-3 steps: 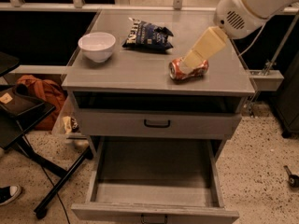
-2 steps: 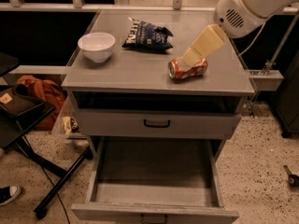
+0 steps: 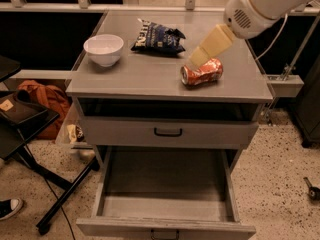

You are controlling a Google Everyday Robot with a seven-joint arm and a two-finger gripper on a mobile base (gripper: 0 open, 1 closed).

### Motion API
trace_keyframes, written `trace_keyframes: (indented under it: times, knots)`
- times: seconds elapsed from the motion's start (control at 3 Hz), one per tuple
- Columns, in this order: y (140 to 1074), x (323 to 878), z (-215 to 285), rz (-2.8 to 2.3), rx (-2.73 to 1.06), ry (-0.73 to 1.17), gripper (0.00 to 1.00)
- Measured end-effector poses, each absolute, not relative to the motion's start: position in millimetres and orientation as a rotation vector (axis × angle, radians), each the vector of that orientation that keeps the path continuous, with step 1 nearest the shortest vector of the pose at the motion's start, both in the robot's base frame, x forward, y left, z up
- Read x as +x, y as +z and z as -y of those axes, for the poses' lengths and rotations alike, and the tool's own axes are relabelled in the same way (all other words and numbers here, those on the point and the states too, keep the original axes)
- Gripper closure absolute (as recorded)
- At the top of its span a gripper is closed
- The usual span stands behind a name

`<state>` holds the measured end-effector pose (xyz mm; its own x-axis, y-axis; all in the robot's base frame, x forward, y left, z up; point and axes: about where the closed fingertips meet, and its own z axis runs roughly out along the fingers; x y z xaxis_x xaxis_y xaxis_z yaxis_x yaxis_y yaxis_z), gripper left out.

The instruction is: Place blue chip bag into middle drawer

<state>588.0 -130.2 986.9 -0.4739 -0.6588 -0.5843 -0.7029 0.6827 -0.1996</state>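
Off the table's left edge, on the floor, lie an orange backpack [image 3: 42,96] and the toe of a shoe [image 3: 9,207]. On the grey table top [image 3: 125,79], near its left edge, stands a white bowl [image 3: 103,48]. The blue chip bag [image 3: 159,36] lies flat toward the back edge, about midway across, to the right of the bowl and apart from it. White lettering runs along the bag's left end, but I cannot read it.

My gripper [image 3: 196,62] hangs over the right half of the top, slanting down from my white arm [image 3: 260,4] above the back right corner. Its tip is right of the bag, clear of it, and over the crushed red-orange can [image 3: 201,72]. Whether it touches the can I cannot tell, nor whether it is wide or narrow; it holds nothing. The can lies on its side nearer the front edge, with no legible brand.

Under the top, the upper drawer [image 3: 168,132] is shut. Below it the middle drawer [image 3: 167,184] is pulled out, its grey floor showing.
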Motion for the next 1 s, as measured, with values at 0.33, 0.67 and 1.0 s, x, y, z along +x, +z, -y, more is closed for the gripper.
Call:
trace_keyframes:
  times: [0.33,0.67,1.0]
  knots:
    - [983,645,124,-2.221,-0.935,0.056,0.00]
    - [981,706,110,-2.163,-0.865,0.074,0.00]
    - [975,753,78,-2.111,-0.828,0.139,0.00]
